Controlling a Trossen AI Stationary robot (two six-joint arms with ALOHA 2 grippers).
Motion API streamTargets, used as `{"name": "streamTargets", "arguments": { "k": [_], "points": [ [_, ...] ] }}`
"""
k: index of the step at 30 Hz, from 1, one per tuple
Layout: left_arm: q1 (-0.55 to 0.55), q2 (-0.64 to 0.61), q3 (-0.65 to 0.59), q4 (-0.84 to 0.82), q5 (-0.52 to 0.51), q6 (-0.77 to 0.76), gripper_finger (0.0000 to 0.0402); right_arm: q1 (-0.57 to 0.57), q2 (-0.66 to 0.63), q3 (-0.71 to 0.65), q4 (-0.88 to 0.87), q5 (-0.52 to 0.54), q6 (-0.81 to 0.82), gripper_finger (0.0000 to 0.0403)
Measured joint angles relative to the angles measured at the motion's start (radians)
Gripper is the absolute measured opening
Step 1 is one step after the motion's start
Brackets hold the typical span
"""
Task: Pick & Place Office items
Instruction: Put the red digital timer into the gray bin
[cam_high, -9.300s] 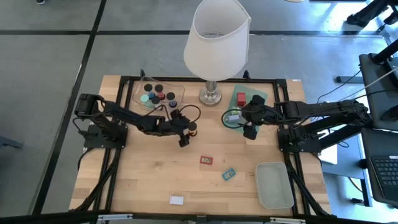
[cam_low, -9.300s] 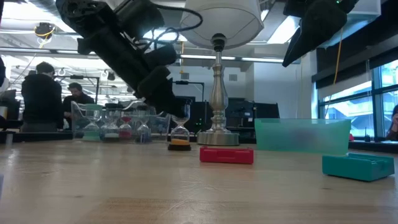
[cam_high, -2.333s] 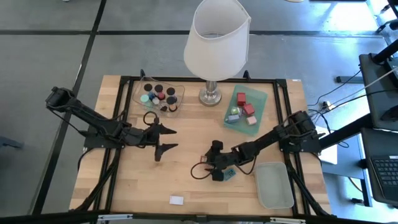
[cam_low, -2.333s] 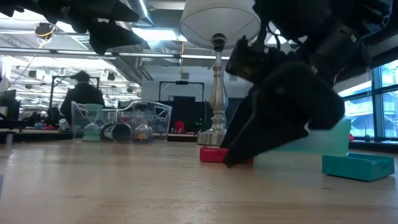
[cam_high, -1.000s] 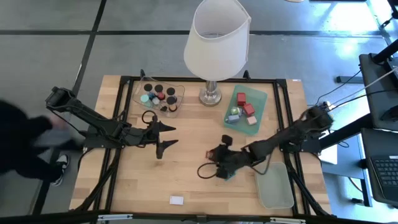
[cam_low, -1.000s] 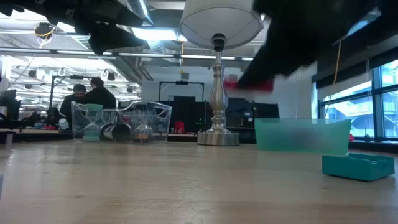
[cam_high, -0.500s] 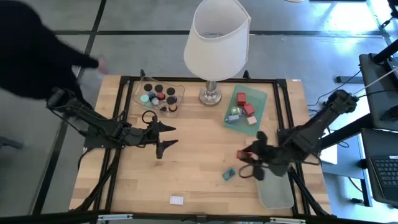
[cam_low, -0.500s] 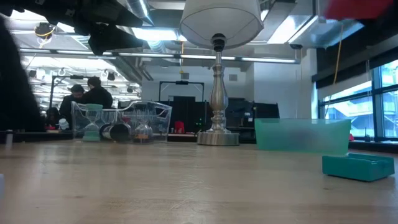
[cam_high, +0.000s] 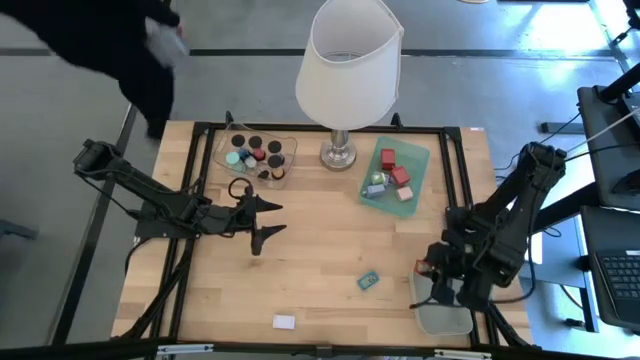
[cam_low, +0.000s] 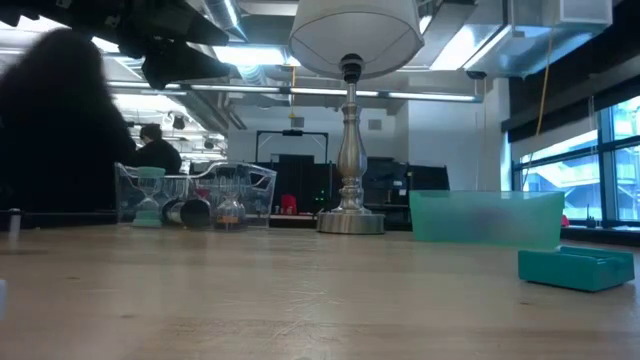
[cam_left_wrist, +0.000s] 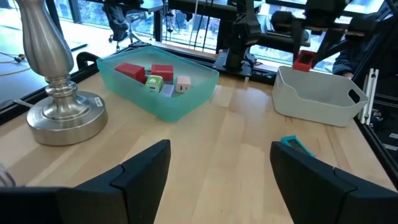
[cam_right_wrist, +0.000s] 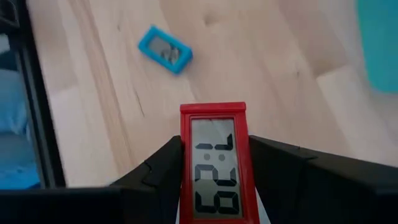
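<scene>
Overhead, a white-shaded lamp (cam_high: 349, 62) dominates the upper centre of the wooden table (cam_high: 310, 250). Lower right, the right gripper (cam_high: 432, 272) hangs above a pale grey tray (cam_high: 443, 317), its fingers clamped on a red digital timer (cam_right_wrist: 214, 163) whose screen shows digits, seemingly "129", read sideways. Centre left, the left gripper (cam_high: 262, 220) hovers with fingers spread, empty. A teal timer (cam_high: 368, 281) lies lower centre.

A white-shaded lamp (cam_high: 345, 80) stands on its metal base at the middle of the table's (cam_high: 310, 250) far edge; a clear tray (cam_high: 255, 155) sits left of it, a green tray (cam_high: 415, 160) right; a grey bin (cam_high: 440, 318) fills the near right corner; a person (cam_high: 120, 40) in black passes beyond the far left corner.
</scene>
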Motion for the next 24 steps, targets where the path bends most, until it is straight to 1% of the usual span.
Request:
{"name": "streamTargets", "arguments": {
  "k": [4, 9, 13, 18, 24],
  "points": [
    [0.000, 0.000, 0.000, -0.003, 0.000, 0.000, 0.0272, 0.042, 0.067, 0.000, -0.002, -0.035, 0.067, 0.0157],
    [0.000, 0.000, 0.000, -0.004, 0.000, 0.000, 0.0274, 0.073, 0.169, -0.012, -0.002, -0.043, 0.115, 0.0157],
    [0.000, 0.000, 0.000, -0.004, 0.000, 0.001, 0.0272, 0.078, 0.232, -0.043, 0.001, -0.107, 0.156, 0.0157],
    [0.000, 0.000, 0.000, -0.004, -0.008, 0.003, 0.0273, 0.077, 0.264, -0.092, 0.020, -0.168, 0.213, 0.0158],
    [0.000, 0.000, 0.000, -0.004, -0.018, 0.003, 0.0272, 0.077, 0.264, -0.116, 0.085, -0.169, 0.219, 0.0158]
  ]
}}
